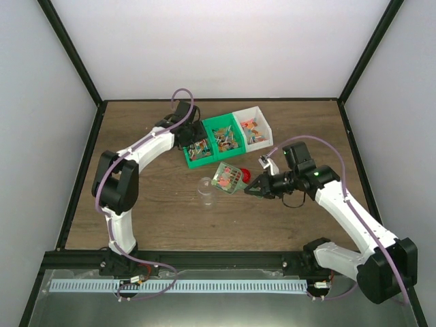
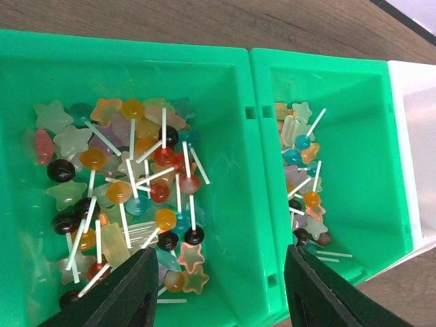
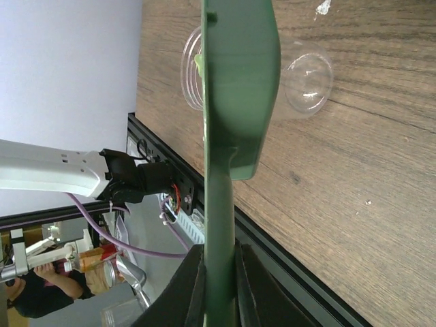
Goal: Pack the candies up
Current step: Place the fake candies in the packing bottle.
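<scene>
Candies (image 2: 129,184) in mixed colours, many on white sticks, fill a green bin (image 2: 225,136), with more candies (image 2: 303,180) in the green bin next to it. My left gripper (image 2: 221,286) hangs open above the wall between these two bins and holds nothing. In the top view, my right gripper (image 1: 255,187) is shut on the handle of a green scoop (image 1: 228,178) loaded with candies. The scoop's front end is beside a clear cup (image 1: 206,189) standing on the table. In the right wrist view the scoop (image 3: 235,88) covers the middle of the cup (image 3: 306,78).
Two green bins (image 1: 199,151) and a white bin (image 1: 253,128), all holding candies, stand in a row at the back centre of the wooden table (image 1: 157,218). Black frame posts line the table's sides.
</scene>
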Controlling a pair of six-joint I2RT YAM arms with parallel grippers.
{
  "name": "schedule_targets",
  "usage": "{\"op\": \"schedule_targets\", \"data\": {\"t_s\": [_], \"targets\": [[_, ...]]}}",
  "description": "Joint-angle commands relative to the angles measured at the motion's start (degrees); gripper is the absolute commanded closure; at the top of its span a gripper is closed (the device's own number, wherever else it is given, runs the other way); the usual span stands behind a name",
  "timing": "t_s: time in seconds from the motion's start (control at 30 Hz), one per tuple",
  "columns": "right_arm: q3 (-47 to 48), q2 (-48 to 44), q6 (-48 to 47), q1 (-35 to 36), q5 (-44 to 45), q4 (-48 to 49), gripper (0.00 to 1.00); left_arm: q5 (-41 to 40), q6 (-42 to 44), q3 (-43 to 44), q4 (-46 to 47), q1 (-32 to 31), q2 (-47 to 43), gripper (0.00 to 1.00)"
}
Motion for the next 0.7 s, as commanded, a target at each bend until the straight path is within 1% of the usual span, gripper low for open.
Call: {"op": "schedule_targets", "data": {"t_s": [0.0,0.3,0.67], "targets": [[3.0,0.3,-2.6,0.7,1.1,-1.9,0.99,0.1,0.3,-0.8,1.0,0.5,-2.1,0.48],[5.1,1.4,-2.1,4.8,5.8,-3.7,0.99,0.8,-0.8,-1.9,2.5,0.6,-2.3,0.48],[8.3,1.9,-3.7,5.7,8.6,-7.2,0.99,0.6,-1.0,-2.6,2.6,0.7,-2.8,0.48]]}}
